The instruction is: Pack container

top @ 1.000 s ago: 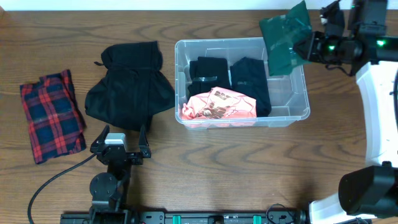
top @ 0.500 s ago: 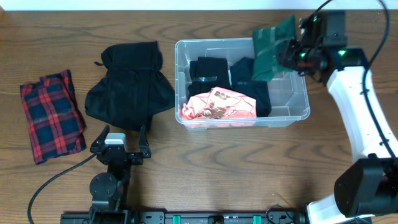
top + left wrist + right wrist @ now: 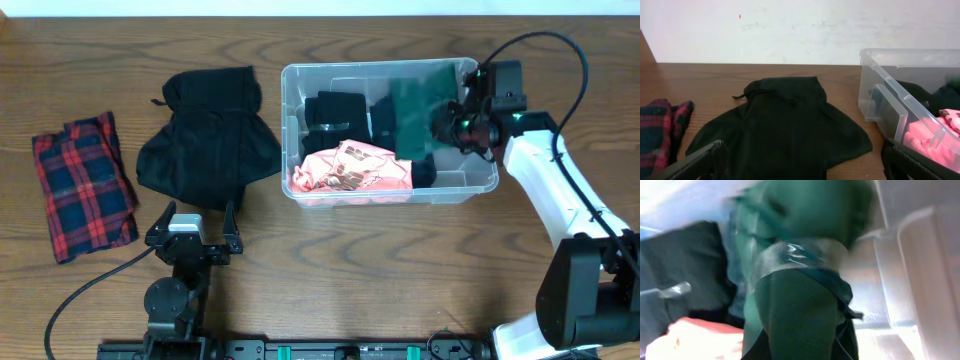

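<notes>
Right of the table's centre, the container [image 3: 478,172] is sitting upright, holding black folded garments [image 3: 335,112] and a pink garment [image 3: 350,168]. Over its right half, the right gripper [image 3: 452,120] is pinching a dark green folded garment [image 3: 410,112], which is overlapping the black pile. The left gripper [image 3: 198,218] is resting near the table's front edge, jaws spread wide. A black garment [image 3: 205,140] and a plaid cloth [image 3: 82,185] are lying left of the container, outside it.

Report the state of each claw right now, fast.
Left claw: open, holding nothing.
Right claw: closed on the green garment, over the container.
</notes>
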You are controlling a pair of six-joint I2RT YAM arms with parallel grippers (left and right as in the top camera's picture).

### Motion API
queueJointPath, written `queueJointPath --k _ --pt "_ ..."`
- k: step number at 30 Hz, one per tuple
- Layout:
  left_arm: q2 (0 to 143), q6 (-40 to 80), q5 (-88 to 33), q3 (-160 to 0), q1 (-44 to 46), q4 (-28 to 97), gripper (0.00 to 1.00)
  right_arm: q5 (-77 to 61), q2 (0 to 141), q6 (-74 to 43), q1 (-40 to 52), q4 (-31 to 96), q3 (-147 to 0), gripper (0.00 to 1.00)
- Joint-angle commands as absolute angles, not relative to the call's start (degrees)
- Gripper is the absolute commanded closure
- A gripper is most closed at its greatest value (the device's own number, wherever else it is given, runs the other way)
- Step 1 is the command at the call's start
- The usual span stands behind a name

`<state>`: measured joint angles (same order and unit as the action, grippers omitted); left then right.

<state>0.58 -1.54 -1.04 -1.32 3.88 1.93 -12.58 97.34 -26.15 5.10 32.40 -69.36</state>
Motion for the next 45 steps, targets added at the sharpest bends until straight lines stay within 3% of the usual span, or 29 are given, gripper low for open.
queueJointPath --k 1,31,33,37,39,42,45 --pt "0.23 -1.91 0.51 -0.23 4.10 4.05 0.02 -10.92 96.88 -26.04 5.54 32.67 -69.52 0.99" --pt "0.23 -1.89 0.51 -0.23 4.10 4.05 0.02 -6.44 96.88 -18.57 5.72 29.10 -69.52 0.96" --pt "0.23 -1.91 0.51 -0.23 4.10 4.05 0.02 -6.44 96.88 -17.37 5.69 29.17 -69.52 0.85" --pt "0.23 -1.91 0.51 -0.23 4.10 4.05 0.02 -6.44 96.88 -14.11 5.69 29.52 -69.52 0.39" --pt "0.23 -1.89 0.51 -0.23 4.10 4.05 0.02 -6.44 96.88 -11.57 5.69 29.36 -69.52 0.27" --pt "0.23 -1.89 0.51 -0.23 4.10 4.05 0.02 -6.44 96.88 -7.09 5.69 29.34 -69.52 0.16" --pt "0.23 -1.91 0.51 -0.23 4.10 4.05 0.02 -6.42 96.86 -0.93 5.69 29.26 -69.58 0.12"
